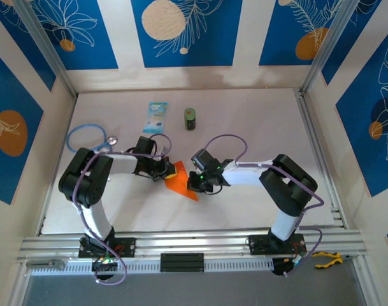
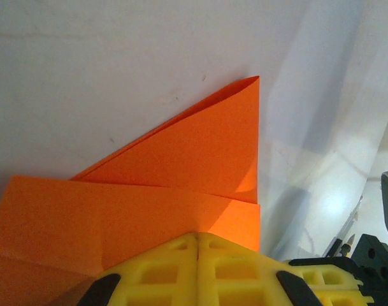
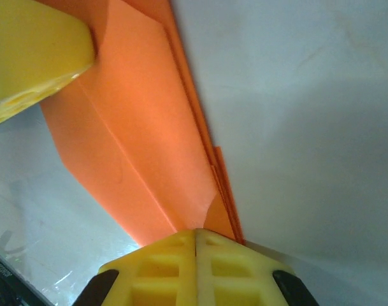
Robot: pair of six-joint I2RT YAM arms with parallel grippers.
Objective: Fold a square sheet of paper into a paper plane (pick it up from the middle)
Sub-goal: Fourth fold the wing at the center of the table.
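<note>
Left gripper (image 2: 198, 241) and right gripper (image 3: 195, 234) each press on the orange paper (image 2: 181, 153) with shut fingers (image 3: 157, 250); pulling apart could rip it.

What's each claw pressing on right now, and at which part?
Both press on the folded orange paper. The left claw is pressing on one edge, and the right claw is pressing on the opposite edge.
</note>
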